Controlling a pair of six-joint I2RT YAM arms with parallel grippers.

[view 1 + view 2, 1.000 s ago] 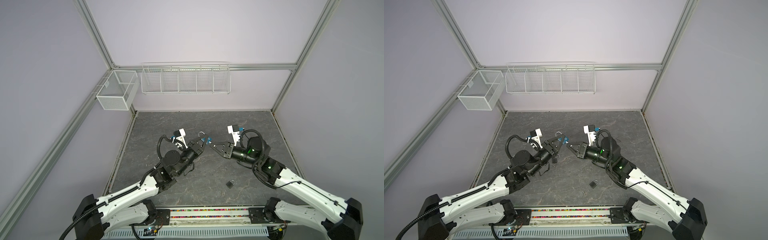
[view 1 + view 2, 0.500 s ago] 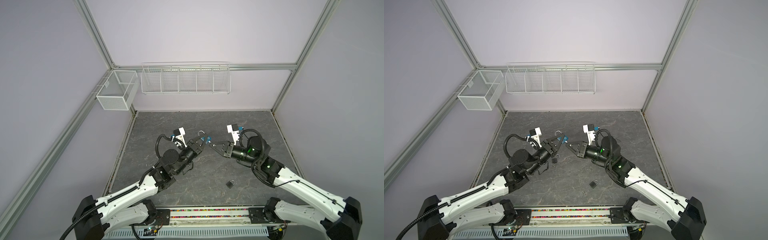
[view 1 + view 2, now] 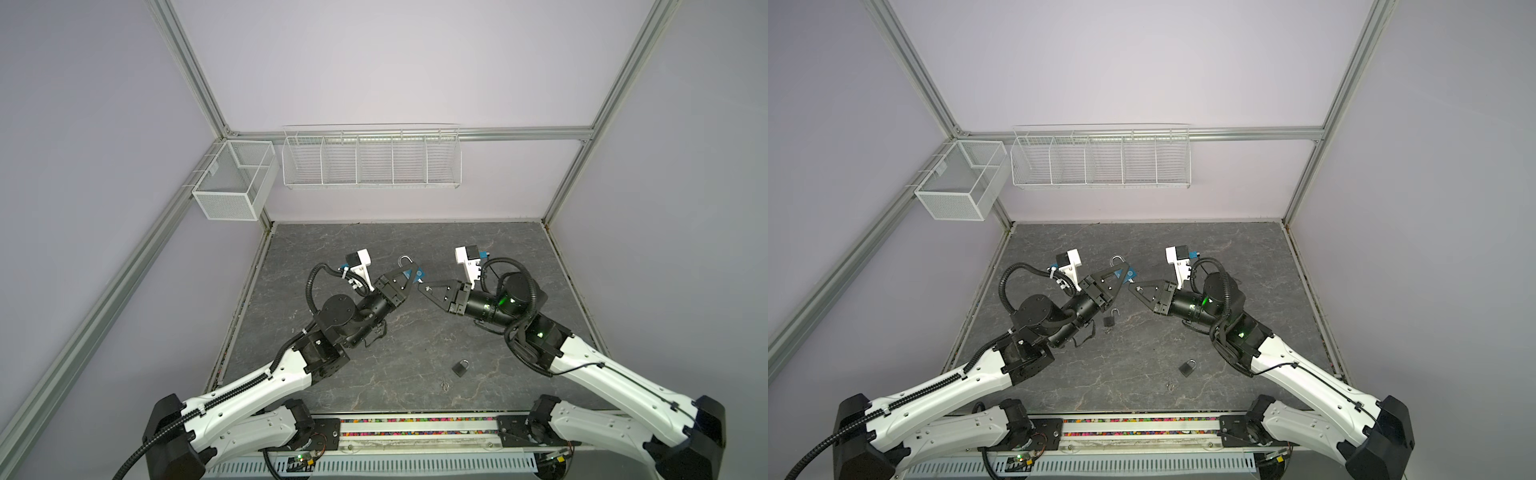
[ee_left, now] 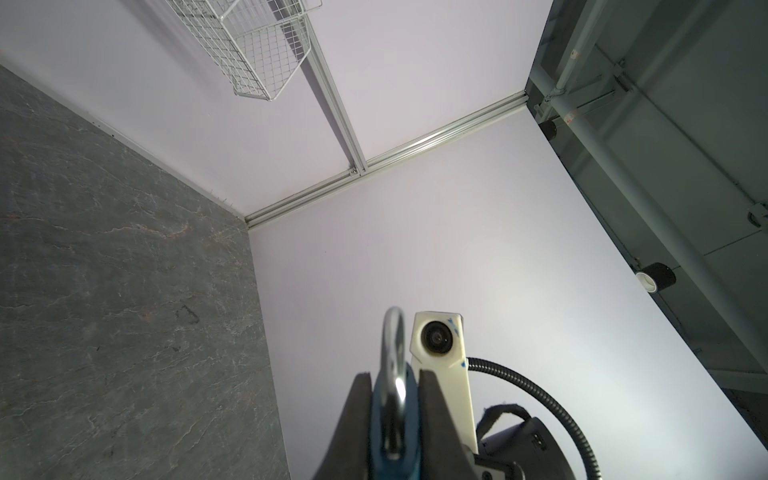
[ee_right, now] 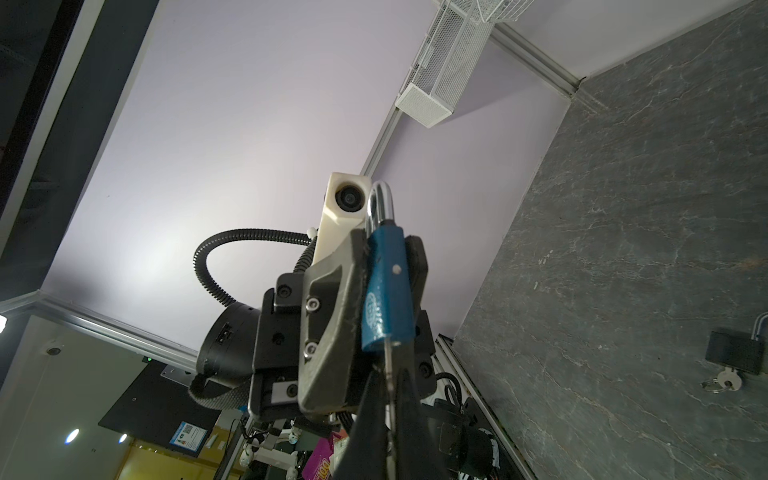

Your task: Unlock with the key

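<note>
Blue lock (image 3: 417, 273), top views: held clear of the table (image 3: 374, 241), mid-cell; steel shackle (image 3: 405, 261) at the end away from the right gripper.
Left gripper (image 3: 409, 272), top views: clamped on the lock's body.
Right gripper (image 3: 419, 286), top views: pinched fully together, tips just at the lock's base; key too small to make out here.
Black lock (image 3: 1109, 321), top view: lying on the table near the left gripper, untouched; second black lock (image 3: 1187, 368) nearer the front edge, well apart.
Lock, left wrist: blue body wedged between both fingers (image 4: 357, 415), shackle standing clear above the tips; possibly latched, though edge-on and hard to tell.
Key (image 5: 388, 365), right wrist: thin metal blade running from the keyway at the lock's base straight into the pinched right fingers.
Handling: judged small, dense, rigid; painted faces and steel likely slick, so best squeezed across the flat sides, shackle left free to spring. Key judged thin and easily bent: grip at the bow, twist about its own axis, no side load.
</note>
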